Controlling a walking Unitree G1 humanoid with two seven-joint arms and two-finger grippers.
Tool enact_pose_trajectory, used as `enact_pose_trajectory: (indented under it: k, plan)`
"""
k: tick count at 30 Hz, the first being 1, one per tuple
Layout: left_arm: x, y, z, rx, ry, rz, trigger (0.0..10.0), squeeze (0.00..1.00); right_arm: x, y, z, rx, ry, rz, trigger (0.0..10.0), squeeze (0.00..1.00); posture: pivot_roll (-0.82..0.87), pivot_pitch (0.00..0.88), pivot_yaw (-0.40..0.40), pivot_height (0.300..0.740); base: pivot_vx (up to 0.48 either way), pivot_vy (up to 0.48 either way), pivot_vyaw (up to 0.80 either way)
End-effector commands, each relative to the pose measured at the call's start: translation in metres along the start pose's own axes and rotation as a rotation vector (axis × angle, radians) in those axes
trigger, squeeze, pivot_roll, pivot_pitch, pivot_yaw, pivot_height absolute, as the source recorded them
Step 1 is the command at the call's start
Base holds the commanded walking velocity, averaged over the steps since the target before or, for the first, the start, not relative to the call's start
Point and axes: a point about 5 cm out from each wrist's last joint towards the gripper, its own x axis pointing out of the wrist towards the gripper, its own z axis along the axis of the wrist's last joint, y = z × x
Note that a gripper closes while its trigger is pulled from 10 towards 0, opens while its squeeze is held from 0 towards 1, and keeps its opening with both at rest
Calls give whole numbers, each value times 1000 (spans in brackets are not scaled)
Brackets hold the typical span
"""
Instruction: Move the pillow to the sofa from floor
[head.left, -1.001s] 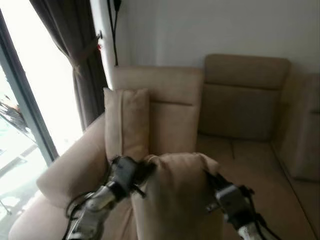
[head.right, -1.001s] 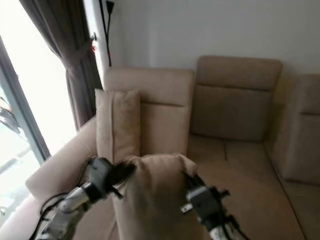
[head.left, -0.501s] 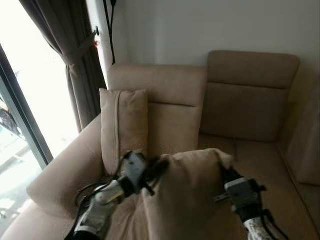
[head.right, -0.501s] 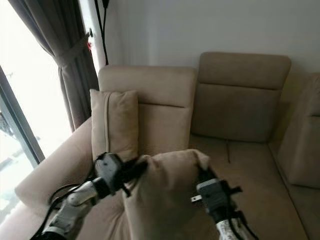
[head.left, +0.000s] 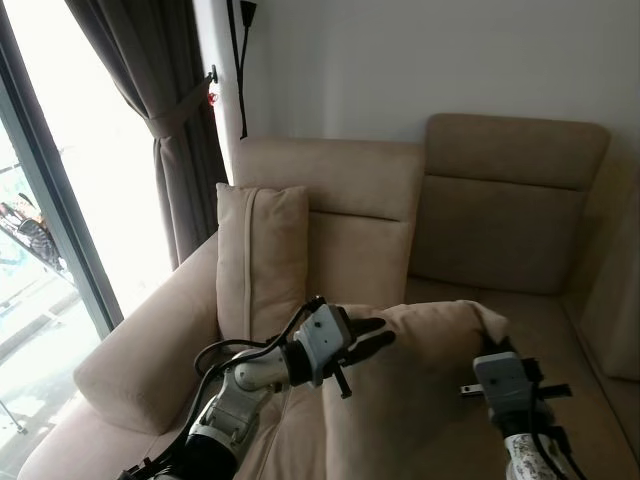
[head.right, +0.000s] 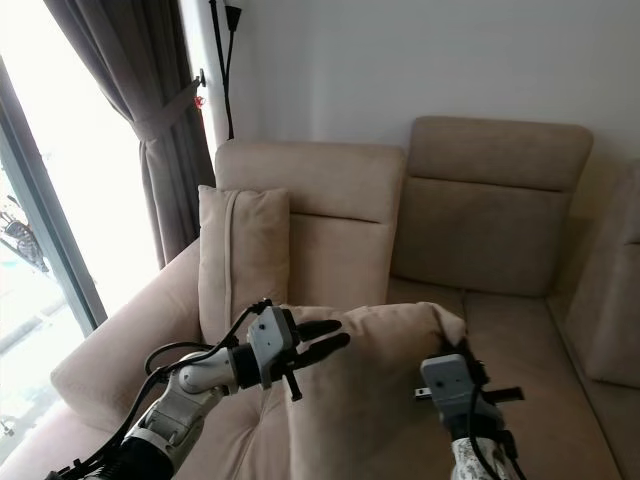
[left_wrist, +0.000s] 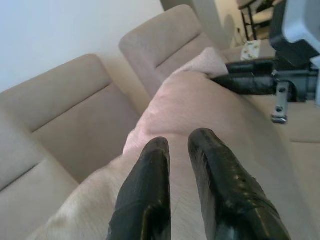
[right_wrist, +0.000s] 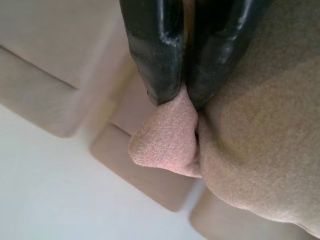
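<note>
Holding the tan pillow (head.right: 370, 385) upright above the sofa (head.right: 500, 330) seat, I am carrying it between my two hands in front of the rig. My right hand (right_wrist: 186, 97) is gripping the pillow's upper corner at about 3 o'clock of the pillow; in the right wrist view the two black fingers (right_wrist: 155, 55) are pressing together on a pinched nub of fabric that is sticking out past their tips. My left hand (head.right: 325, 340) is sitting at the pillow's upper edge at about 9 o'clock. In the left wrist view its fingers (left_wrist: 147, 200) are lying close side by side with a narrow gap, resting over the pillow's face; I am not seeing fabric caught between them, so I cannot tell whether this hand is clamping anything.

A second pillow (head.left: 262, 262) of the same tan colour is standing upright at about 11 o'clock from the carried one, leaning against the sofa's backrest (head.left: 345, 190) beside the armrest (head.left: 150, 350). The carried pillow is hanging clear of it, nearer to me.

A dark curtain (head.left: 170, 110), tied back, is hanging at about 10 o'clock beside a bright window (head.left: 70, 190). A black cable (head.right: 222, 60) is running down the white wall behind the sofa at 11 o'clock. A further backrest section (head.right: 495, 210) is standing at 1 o'clock.
</note>
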Motion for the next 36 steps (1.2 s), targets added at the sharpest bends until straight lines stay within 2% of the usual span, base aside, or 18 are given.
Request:
enact_pose_trajectory:
  k: [1, 4, 10, 12, 15, 16, 17, 20, 25, 27, 30, 31, 34, 35, 36]
  plan:
    - [7, -4, 2, 23, 1, -44, 10000, 0, 7, -8, 11, -16, -45, -65, 10000, 0, 28, 0, 66, 740, 0, 0, 0]
    - [13, -11, 0, 19, 0, -84, 10000, 0, 5, -3, 6, -25, -6, -54, 10000, 0, 27, 0, 70, 740, 0, 0, 0]
    - [16, -21, -4, 23, 16, -114, 10000, 0, 2, 1, -2, -38, 47, -43, 10000, 0, 24, 0, 73, 740, 0, 0, 0]
    - [16, -21, -6, 19, 24, -109, 10000, 0, 3, 3, -7, -36, 85, -29, 10000, 0, 24, 0, 72, 740, 0, 0, 0]
    - [16, -21, -9, 5, 39, -114, 10000, 0, 9, 4, -25, -17, 202, 7, 10000, 0, 25, 0, 68, 740, 0, 0, 0]
    - [16, -21, -9, 5, 39, -114, 10000, 0, 9, 4, -25, -17, 202, 7, 10000, 0, 25, 0, 68, 740, 0, 0, 0]
    - [15, -20, -11, 1, 63, -131, 10000, 0, 13, -1, -35, 11, 261, -11, 10000, 0, 27, 0, 67, 740, 0, 0, 0]
    - [13, -18, -14, 2, 101, -142, 10000, 0, 20, -7, -39, 23, 285, -29, 10000, 0, 32, 0, 65, 740, 0, 0, 0]
    - [11, -13, -16, 12, 129, -121, 10000, 0, 33, -17, -37, 26, 283, -62, 10000, 0, 34, 0, 64, 740, 0, 0, 0]
    - [10, -8, -16, 10, 128, -92, 10000, 0, 45, -25, -33, 29, 265, -88, 10000, 0, 39, 0, 61, 740, 0, 0, 0]
    - [8, -7, -16, 5, 126, -80, 10000, 0, 53, -29, -30, 32, 255, -98, 10000, 0, 47, 0, 56, 740, 0, 0, 0]
    - [8, -7, -16, 3, 126, -80, 10000, 20, 54, -30, -30, 34, 255, -99, 10000, 980, 47, 0, 56, 740, 0, 0, 0]
    - [6, -6, -17, 7, 128, -66, 10000, 0, 55, -28, -31, 39, 256, -94, 10000, 1000, 52, 0, 50, 740, 0, 0, 0]
    - [6, -6, -17, 10, 131, -55, 10000, 0, 54, -26, -31, 39, 257, -90, 10000, 922, 52, 0, 49, 740, 0, 0, 0]
    - [6, -6, -17, 10, 131, -55, 10000, 0, 54, -26, -31, 39, 257, -90, 10000, 922, 52, 0, 49, 740, 0, 0, 0]
